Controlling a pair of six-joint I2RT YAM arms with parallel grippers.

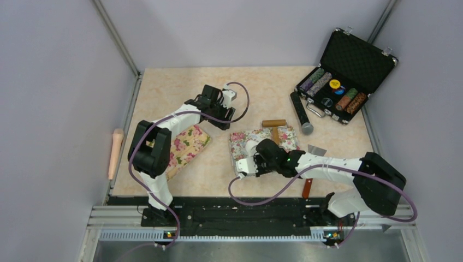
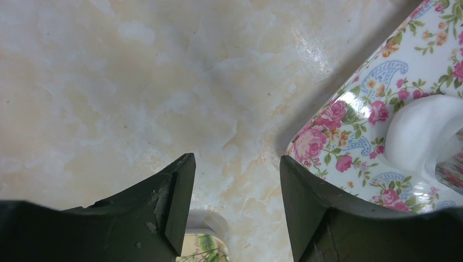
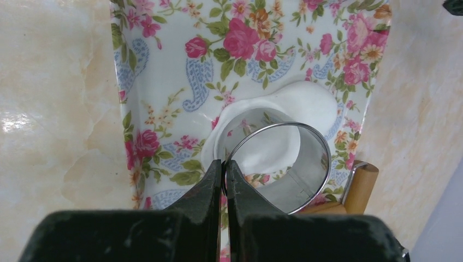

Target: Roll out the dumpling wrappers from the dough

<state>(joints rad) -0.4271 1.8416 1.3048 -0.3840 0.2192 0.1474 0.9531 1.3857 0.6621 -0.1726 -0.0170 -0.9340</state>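
One pinch: right gripper [image 3: 225, 164] clamps tight on the ring cutter [image 3: 308, 169] at its nine-o'clock rim, poised over the dough [image 3: 311, 103] mid floral mat [image 3: 164, 82], likely to stamp rounds, while left gripper [image 2: 236, 174] hangs wide open, empty, at the mat's ten o'clock.

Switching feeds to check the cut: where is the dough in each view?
Top external: dough near the table's centre.
Left wrist: dough at right edge, hole cut in it.
Right wrist: dough at centre, behind the ring.
Shared landmark: the floral mat under it.
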